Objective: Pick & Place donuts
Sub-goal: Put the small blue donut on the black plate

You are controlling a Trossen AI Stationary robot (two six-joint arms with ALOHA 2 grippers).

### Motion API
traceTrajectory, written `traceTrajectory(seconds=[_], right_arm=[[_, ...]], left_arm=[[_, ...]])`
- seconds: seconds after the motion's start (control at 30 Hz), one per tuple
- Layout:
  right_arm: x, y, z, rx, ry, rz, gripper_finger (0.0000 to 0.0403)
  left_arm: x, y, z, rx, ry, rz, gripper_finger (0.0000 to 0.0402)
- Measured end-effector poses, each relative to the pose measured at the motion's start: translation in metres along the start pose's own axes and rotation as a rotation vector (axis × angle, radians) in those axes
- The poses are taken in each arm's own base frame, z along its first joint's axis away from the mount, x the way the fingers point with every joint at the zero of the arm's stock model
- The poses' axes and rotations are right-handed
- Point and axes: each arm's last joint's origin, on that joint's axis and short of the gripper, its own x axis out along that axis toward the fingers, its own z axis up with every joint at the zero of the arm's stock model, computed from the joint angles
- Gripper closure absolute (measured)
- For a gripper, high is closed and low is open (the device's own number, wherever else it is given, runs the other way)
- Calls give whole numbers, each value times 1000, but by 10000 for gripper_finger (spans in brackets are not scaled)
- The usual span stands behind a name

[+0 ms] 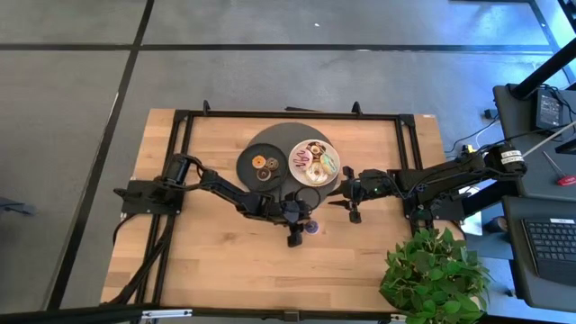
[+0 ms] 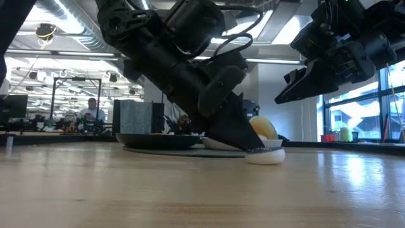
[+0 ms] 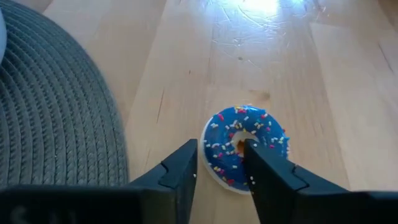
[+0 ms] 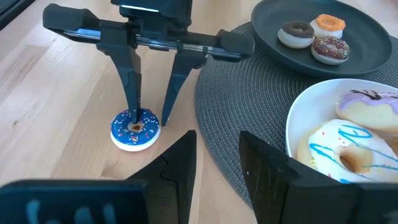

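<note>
A blue-iced donut with sprinkles (image 3: 231, 163) lies flat on the bare wood, just off the near edge of the round grey mat (image 3: 56, 106). My left gripper (image 3: 217, 158) points down over it, open. One finger (image 4: 135, 106) reaches into the donut's hole (image 4: 134, 127); the other (image 4: 169, 99) stands just outside its rim. My right gripper (image 4: 217, 155) is open and hangs in the air to the right, above the mat's edge, touching nothing. Three mini donuts (image 4: 314, 34) sit on the black plate (image 4: 373, 59). Larger iced ones (image 4: 348, 152) lie on the white plate (image 4: 292, 134). My left gripper straddles one side of the blue donut's ring (image 3: 214, 149) from above, one finger in the hole and one outside the rim. The donut lies flat on the table. Whether either finger touches it, I cannot tell.
The mat (image 1: 270, 139) holds both plates at the table's middle, toward the far edge. A potted plant (image 1: 432, 274) stands at the near right corner. A black frame (image 1: 288, 114) borders the table. Bare wood lies toward the near edge and left of the mat.
</note>
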Motion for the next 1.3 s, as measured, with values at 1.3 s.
traceTrajectory(seconds=[1.3], right_arm=[[0, 0, -1, 22, 10, 1, 279]], left_arm=[[-143, 84, 54, -107, 201, 449, 392]])
